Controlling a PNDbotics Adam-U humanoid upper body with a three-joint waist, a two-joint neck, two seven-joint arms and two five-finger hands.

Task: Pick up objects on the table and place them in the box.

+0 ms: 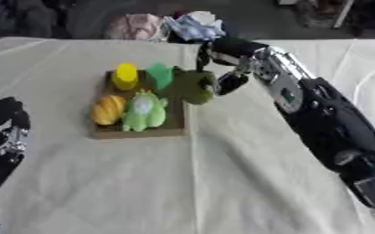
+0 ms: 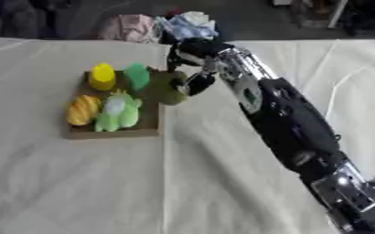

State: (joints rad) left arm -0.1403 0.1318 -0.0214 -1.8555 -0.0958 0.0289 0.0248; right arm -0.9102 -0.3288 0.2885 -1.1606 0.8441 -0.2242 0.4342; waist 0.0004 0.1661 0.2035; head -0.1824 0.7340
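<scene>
A shallow brown box (image 1: 142,131) sits left of the table's middle. Inside it are a yellow piece (image 1: 126,75), a green piece (image 1: 160,76), an orange-yellow piece (image 1: 108,109) and a light green plush toy (image 1: 145,109). A dark olive-green object (image 1: 195,87) is at the box's right edge. My right hand (image 1: 226,52) reaches in from the right above it, with fingers curled down behind the object and the thumb (image 1: 232,82) against its right side. My left hand (image 1: 4,130) rests at the lower left of the left eye view, fingers relaxed, holding nothing.
A white cloth (image 1: 222,183) covers the table, with a crease running down from the box. A pile of pink and pale blue fabric (image 1: 171,25) lies past the far edge. My right forearm (image 1: 327,119) crosses the right side of the table.
</scene>
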